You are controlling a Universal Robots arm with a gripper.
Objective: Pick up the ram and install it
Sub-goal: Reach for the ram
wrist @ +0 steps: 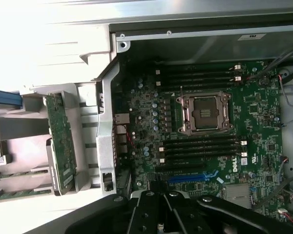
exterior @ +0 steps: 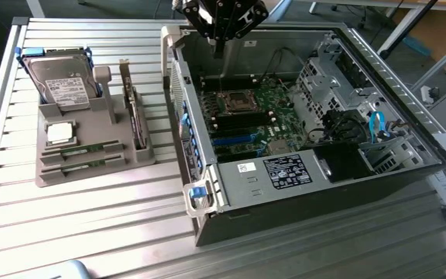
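Two ram sticks [exterior: 81, 150] [exterior: 79, 167] lie side by side in slots of a grey holder [exterior: 91, 174] on the exterior view's left. In the wrist view one ram stick [wrist: 12, 174] shows as a thin green strip, with the second [wrist: 17, 195] close by. My gripper [exterior: 219, 51] hangs above the inside of the open computer case [exterior: 301, 192], well away from the sticks. Its black fingers [wrist: 151, 209] are shut together with nothing between them. Below lies the green motherboard [wrist: 254, 112] with black memory slots [wrist: 200, 146] beside the bare processor socket [wrist: 205, 113].
The holder also carries a hard drive [exterior: 64, 81], a square silver processor chip [exterior: 60, 132] and an upright expansion card [exterior: 135, 113] [wrist: 61, 141]. Cables [exterior: 376, 125] and a drive cage [exterior: 331, 75] fill the case's right side. The slatted metal table [exterior: 91, 232] stretches in front.
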